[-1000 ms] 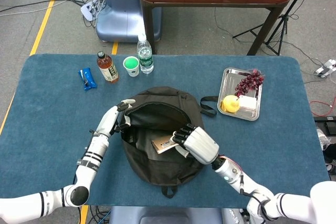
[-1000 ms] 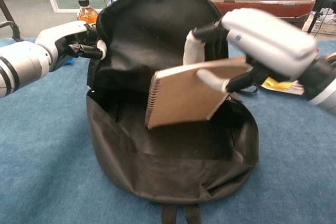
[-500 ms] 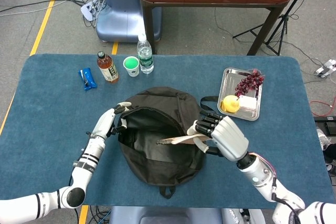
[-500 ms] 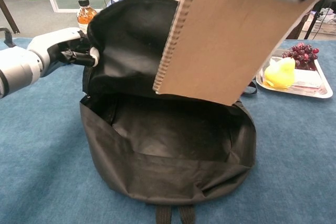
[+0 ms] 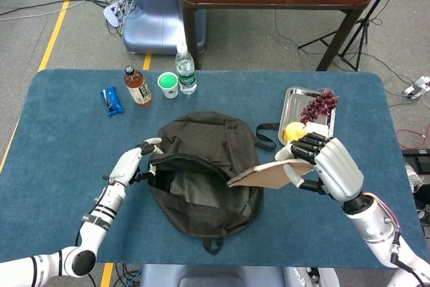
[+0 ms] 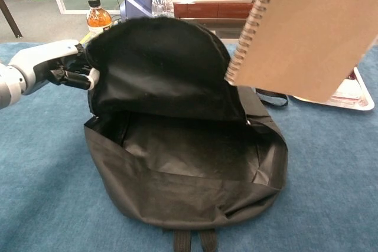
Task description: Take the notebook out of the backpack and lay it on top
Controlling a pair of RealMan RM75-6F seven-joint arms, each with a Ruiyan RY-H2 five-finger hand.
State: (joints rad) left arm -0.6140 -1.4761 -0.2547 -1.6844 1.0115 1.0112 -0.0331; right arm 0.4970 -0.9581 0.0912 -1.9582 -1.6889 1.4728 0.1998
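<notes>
The black backpack [image 5: 205, 173] lies in the middle of the blue bench [image 5: 60, 152], its mouth open toward the near side and its upper flap lifted; the left hand [image 5: 133, 163] sits at the left edge of that opening, fingers [image 6: 75, 78] closed on the flap's rim and holding it up. The notebook [image 5: 269, 173], brown-covered with a spiral binding along its left edge, is out of the bag and in the air above the backpack's right side, held steeply tilted in the head view; the right hand [image 5: 329, 166] grips its right end, fingers curled over the top and thumb underneath. In the chest view the notebook [image 6: 307, 28] fills the upper right, its lower corner over the backpack's right shoulder, and the hand holding it is out of frame; the bag's interior shows only dark lining. A strap [image 5: 267, 136] trails from the backpack toward the right. At the far right of the bench stands a metal tray [image 5: 293, 109] carrying dark grapes [image 5: 318, 106], a yellow fruit [image 5: 293, 132] and a white block; the right hand is just near of it. Along the far left of the bench stand a brown drink bottle [image 5: 137, 85], a green-filled cup [image 5: 168, 85] and a clear water bottle [image 5: 185, 69], with a blue packet [image 5: 111, 101] to their left.
</notes>
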